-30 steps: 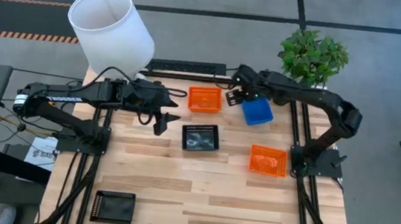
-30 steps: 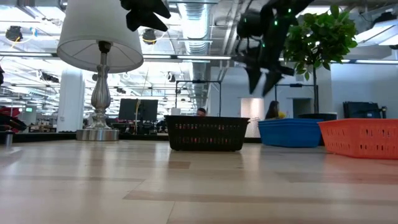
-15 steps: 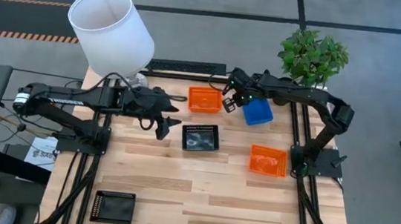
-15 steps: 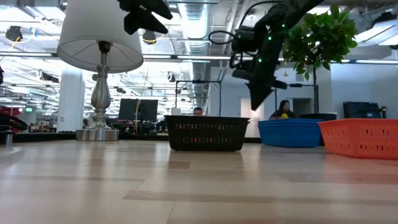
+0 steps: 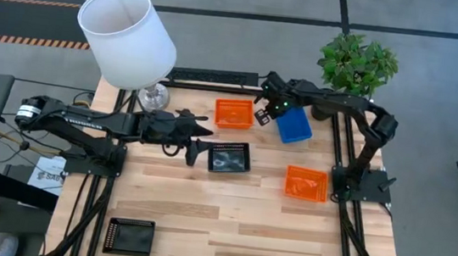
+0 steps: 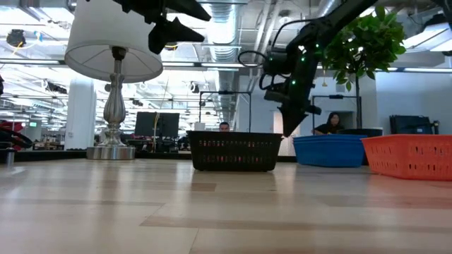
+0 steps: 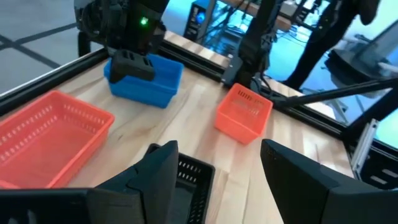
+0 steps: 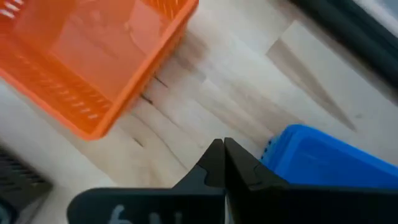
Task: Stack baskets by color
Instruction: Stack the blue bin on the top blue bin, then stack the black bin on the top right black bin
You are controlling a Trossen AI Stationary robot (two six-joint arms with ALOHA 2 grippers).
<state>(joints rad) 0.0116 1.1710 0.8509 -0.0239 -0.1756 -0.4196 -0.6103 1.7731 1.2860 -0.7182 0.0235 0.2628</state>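
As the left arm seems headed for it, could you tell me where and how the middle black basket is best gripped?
Probably by its rim wall: the black basket sits upright, open-topped and shallow, so one finger inside and one outside fits. Come from above at the lamp-side short wall, where the open left gripper hovers.

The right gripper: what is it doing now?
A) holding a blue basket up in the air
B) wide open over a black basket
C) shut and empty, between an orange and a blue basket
C: the right gripper has its fingers pressed together on nothing, above bare wood between the orange basket and the blue basket.
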